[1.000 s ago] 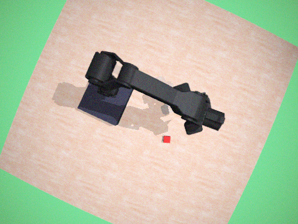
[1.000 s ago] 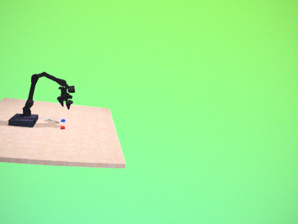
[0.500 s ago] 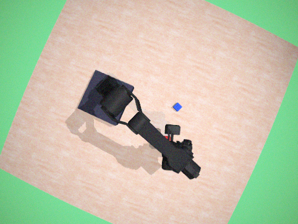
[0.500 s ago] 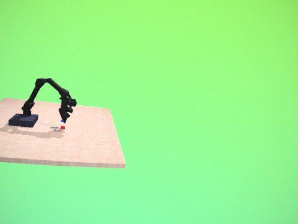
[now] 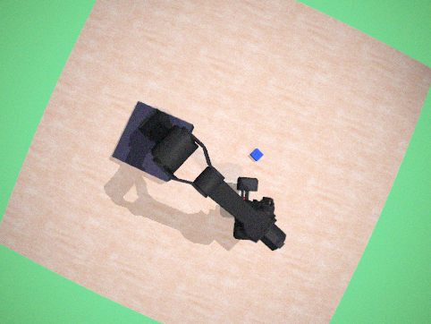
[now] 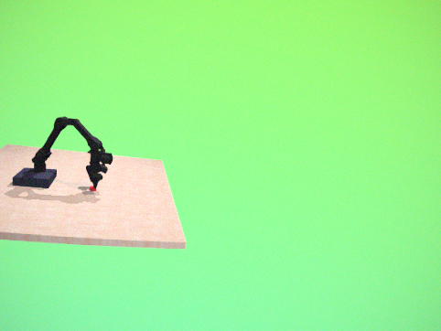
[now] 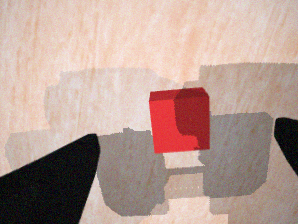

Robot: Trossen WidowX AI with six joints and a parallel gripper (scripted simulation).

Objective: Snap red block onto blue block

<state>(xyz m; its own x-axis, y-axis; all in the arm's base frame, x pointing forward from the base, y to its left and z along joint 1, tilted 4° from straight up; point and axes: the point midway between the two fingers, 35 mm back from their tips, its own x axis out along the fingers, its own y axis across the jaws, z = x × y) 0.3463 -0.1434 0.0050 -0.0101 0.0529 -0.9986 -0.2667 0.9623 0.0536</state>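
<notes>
The single arm (image 5: 232, 201) (image 6: 84, 133) rises from its dark base (image 5: 127, 134) (image 6: 27, 178), bends over at a high elbow and slopes down again, its last section pointing steeply at the counter (image 5: 335, 134) (image 6: 137, 215) (image 7: 100, 30). At its end, the gripper (image 6: 94, 185) (image 7: 186, 134) is spread wide, with nothing pinched between its fingers. In the wrist view those two dark fingers stand well apart, one toward each side of the picture, and the red block (image 6: 92, 188) (image 7: 181, 122) shows in the space between them, partly in shadow.

There is one red block and one blue block (image 5: 257, 155). The red one rests on the counter beneath the gripper, mostly hidden from above by the arm. The blue one lies on the counter apart from it, in plain sight from above.
</notes>
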